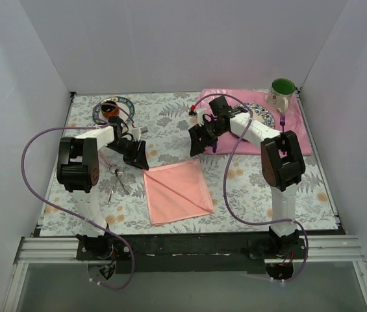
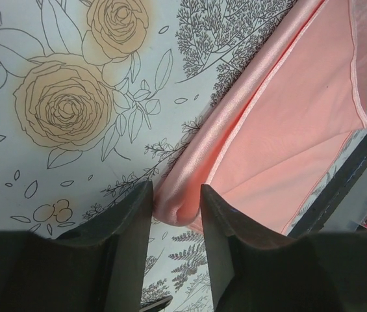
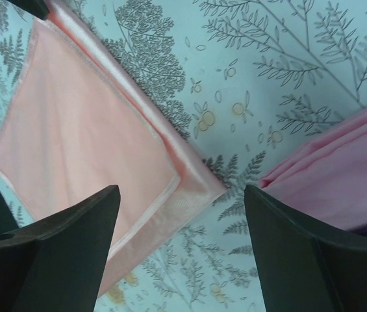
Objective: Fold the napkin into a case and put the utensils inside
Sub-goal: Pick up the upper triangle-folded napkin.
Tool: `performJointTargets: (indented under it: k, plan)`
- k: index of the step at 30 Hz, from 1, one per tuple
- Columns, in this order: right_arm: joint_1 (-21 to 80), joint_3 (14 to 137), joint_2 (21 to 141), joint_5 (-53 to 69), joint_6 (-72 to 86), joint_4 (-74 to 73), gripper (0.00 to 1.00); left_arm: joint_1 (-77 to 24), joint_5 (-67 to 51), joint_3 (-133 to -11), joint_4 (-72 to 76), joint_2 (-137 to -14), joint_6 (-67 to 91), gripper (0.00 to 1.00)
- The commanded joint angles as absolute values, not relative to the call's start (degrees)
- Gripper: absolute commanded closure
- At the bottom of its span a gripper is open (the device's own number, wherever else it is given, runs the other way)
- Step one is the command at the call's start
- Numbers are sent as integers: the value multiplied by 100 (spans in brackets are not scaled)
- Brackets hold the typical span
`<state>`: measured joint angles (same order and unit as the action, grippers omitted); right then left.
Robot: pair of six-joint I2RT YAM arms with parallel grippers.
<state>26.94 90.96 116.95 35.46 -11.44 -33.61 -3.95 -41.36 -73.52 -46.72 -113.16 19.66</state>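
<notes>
Black left fingers (image 2: 128, 240) filled the bottom of the left wrist view. They stood close together, and one rounded, folded corner of the salmon-pink napkin (image 2: 287, 130) lay at the narrow gap between their tips, but they were not pinching that corner. From the fingers the cloth ran up and to the right, flat on the floral-patterned bench (image 2: 60, 175), with its hemmed edge showing on the far right side. Right fingers (image 3: 73, 240) stood wide apart and held nothing. Another corner of the napkin lay below the gap between them, nearer the right-hand finger and touching neither. There a hemmed top layer sat just inside the shinier edge of the layer beneath. Just beyond the right-hand finger, a bunched edge of the brighter pink placemat (image 3: 339, 175) lay near that corner but apart from it. Seen from above, the napkin lay between the two sets of fingers and nearer the arm bases than either, a roughly square shape with a diagonal crease across it. Thin silver utensils (image 1: 115, 182) lay on the bench on the base side of the left fingers, beside the left arm and apart from the napkin's edge. Beyond the right fingers, at the placemat's far edge, stood a green-lined mug (image 1: 282, 90) with a purple fork (image 1: 282, 121) just in front of it. Beyond the left fingers sat a patterned plate (image 1: 126, 104).
</notes>
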Motion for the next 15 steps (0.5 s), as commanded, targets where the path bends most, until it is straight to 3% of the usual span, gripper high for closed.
performJointTargets:
  k: [1,6,15]
  plan:
    - [2663,9623,12137,3533,-1669,-3840,10,-413,-4113,-7515,-4720,-11408,1793,68]
    - [2663,9896,12418,3595,-1968,-3911,5,-413,-4104,-7576,-4772,-11487,1723,71]
    - [2672,10028,12630,3718,-2074,-3981,9,-413,-4043,-7603,-4781,-11514,1705,67]
